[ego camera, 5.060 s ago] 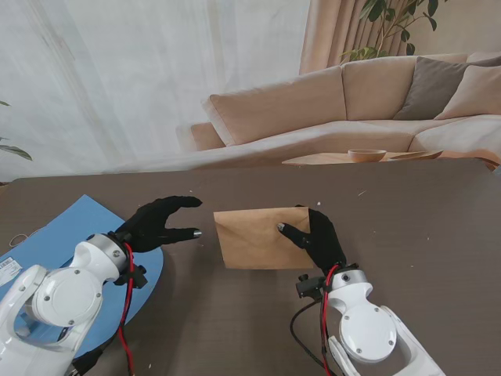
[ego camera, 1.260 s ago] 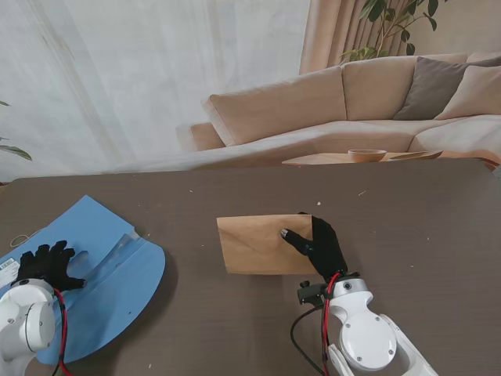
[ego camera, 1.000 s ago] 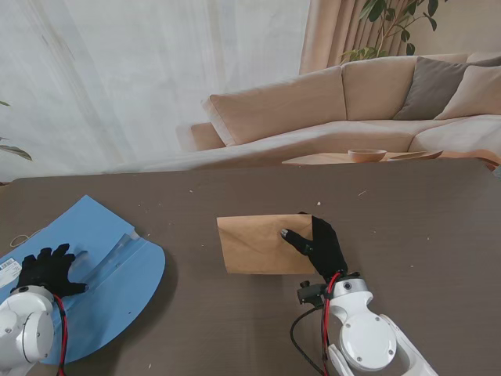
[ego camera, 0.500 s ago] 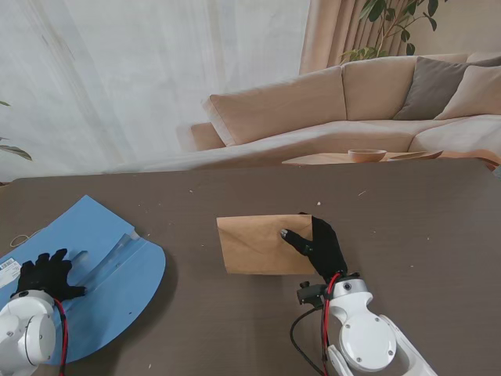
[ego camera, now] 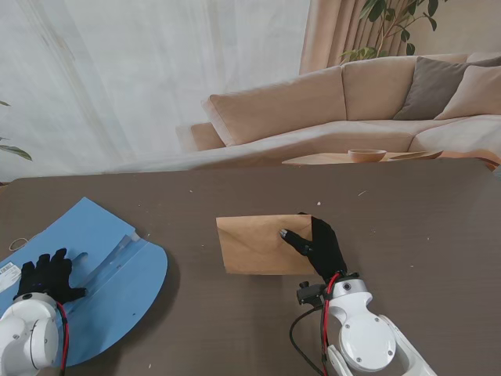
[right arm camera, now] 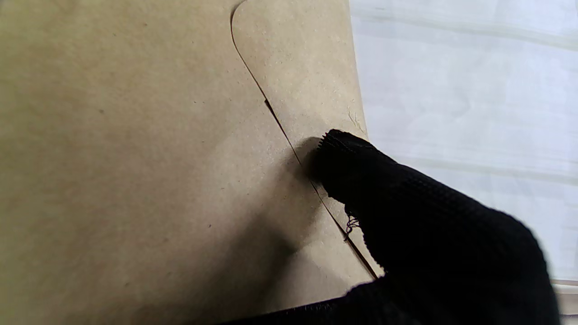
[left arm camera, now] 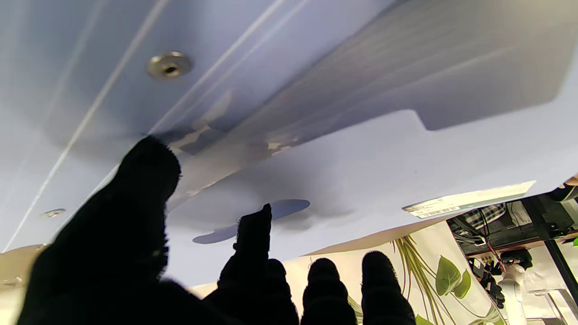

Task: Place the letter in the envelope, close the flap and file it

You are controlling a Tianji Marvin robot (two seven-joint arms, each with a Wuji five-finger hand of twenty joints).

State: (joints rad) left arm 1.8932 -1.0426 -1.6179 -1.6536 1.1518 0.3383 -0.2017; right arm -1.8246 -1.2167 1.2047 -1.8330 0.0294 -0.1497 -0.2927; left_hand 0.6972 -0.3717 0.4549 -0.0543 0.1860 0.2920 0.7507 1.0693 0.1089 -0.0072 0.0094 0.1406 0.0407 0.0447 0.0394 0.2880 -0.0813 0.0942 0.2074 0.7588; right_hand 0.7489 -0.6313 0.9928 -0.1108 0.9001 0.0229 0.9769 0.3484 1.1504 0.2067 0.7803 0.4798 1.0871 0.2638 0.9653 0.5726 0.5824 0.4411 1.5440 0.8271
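Blue file folder (ego camera: 117, 286) at table (ego camera: 407, 211) left; left hand (ego camera: 45, 276) splayed on it, gripping nothing. Kraft envelope (ego camera: 254, 244) centre, flap (right arm camera: 298, 76) down. Right hand (ego camera: 321, 244) presses flap, fingers extended, envelope's right edge grasped. Advice: pin folder steady, slide envelope flat leftward.

The left hand (left arm camera: 149, 253) in its black glove spreads its fingers (left arm camera: 253, 239) against a blue folder (left arm camera: 361, 149). A metal snap (left arm camera: 169, 66) sits on the folder, a white label (left arm camera: 467, 198) near its edge.
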